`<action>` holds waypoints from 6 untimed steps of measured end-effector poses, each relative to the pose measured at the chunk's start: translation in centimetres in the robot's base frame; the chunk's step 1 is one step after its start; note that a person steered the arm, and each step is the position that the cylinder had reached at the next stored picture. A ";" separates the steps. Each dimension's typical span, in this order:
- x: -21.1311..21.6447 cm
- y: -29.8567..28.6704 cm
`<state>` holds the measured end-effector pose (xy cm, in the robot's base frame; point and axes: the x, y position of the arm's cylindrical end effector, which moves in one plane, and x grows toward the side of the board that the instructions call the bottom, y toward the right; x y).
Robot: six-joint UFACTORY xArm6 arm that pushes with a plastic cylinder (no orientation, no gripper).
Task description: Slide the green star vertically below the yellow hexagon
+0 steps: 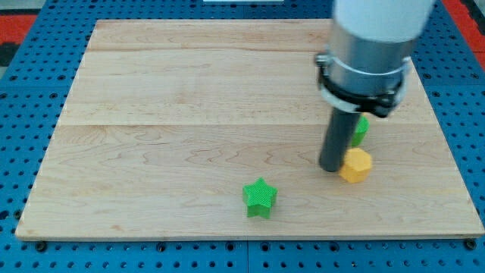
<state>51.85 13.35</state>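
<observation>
The green star [260,197] lies on the wooden board [189,114] near the view's bottom, a little right of centre. The yellow hexagon [356,164] lies to the star's right and slightly higher. My tip [332,168] rests on the board right against the hexagon's left side, well to the right of the star. A second green block [360,130], shape unclear, sits just above the hexagon, partly hidden behind the rod.
The arm's grey and white body [367,53] hangs over the board's upper right. The board sits on a blue perforated table [23,152], with red at the top corners.
</observation>
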 end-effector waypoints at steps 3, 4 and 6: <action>6.6 2.2; 3.7 3.5; 0.2 -3.6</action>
<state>52.02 9.77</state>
